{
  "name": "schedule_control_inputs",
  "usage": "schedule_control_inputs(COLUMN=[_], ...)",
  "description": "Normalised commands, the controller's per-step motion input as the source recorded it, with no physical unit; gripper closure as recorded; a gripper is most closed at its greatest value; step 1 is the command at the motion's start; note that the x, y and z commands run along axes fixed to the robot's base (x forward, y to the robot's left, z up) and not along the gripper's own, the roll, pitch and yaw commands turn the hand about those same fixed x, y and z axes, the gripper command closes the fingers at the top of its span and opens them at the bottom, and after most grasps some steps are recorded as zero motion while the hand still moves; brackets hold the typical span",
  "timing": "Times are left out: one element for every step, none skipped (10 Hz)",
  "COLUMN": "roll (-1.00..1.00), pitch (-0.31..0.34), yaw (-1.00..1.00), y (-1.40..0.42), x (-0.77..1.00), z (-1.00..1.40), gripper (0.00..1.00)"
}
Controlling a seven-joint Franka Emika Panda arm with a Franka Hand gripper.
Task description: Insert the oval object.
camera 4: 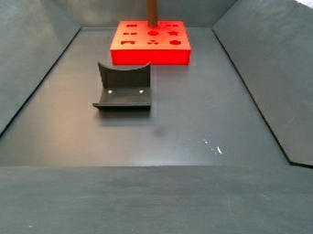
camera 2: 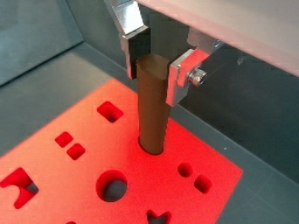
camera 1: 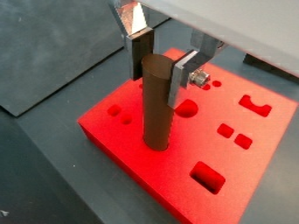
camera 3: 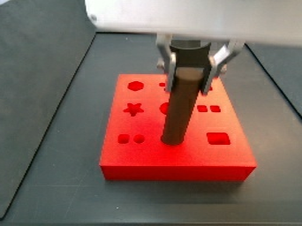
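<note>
The oval object [camera 1: 158, 109] is a plain brown peg standing upright with its lower end in a hole of the red block [camera 1: 122, 131]. It shows in both wrist views [camera 2: 152, 114] and both side views [camera 3: 178, 110] [camera 4: 153, 7]. My gripper [camera 1: 160, 87] is above the block, its silver fingers flanking the peg's top, and it looks shut on the peg in both wrist views [camera 2: 158, 86] and in a side view [camera 3: 189, 75]. The red block [camera 2: 70, 175] [camera 3: 177, 161] [camera 4: 153, 55] has several other shaped holes, all open.
The dark fixture [camera 4: 124, 87] stands on the grey floor in front of the red block. Dark sloping walls [camera 4: 37, 82] enclose the floor on both sides. A darker mat edge [camera 1: 47, 61] lies beside the block.
</note>
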Motion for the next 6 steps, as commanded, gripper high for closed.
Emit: schedule_control_inputs(roll=[0.00,0.00,0.00,0.00,0.00,0.00], pitch=[-0.076,-0.094,-0.099,-0.081,-0.036,0.000], yaw=[0.00,0.00,0.00,0.00,0.00,0.00], y=[-0.04,-0.01,0.00,0.00,0.00,0.00], x=[0.00,0.00,0.00,0.00,0.00,0.00], z=[-0.54,-0.59,-0.59,-0.55,-0.31,0.00], gripper=[1.00,1.00,1.00,1.00,1.00,1.00])
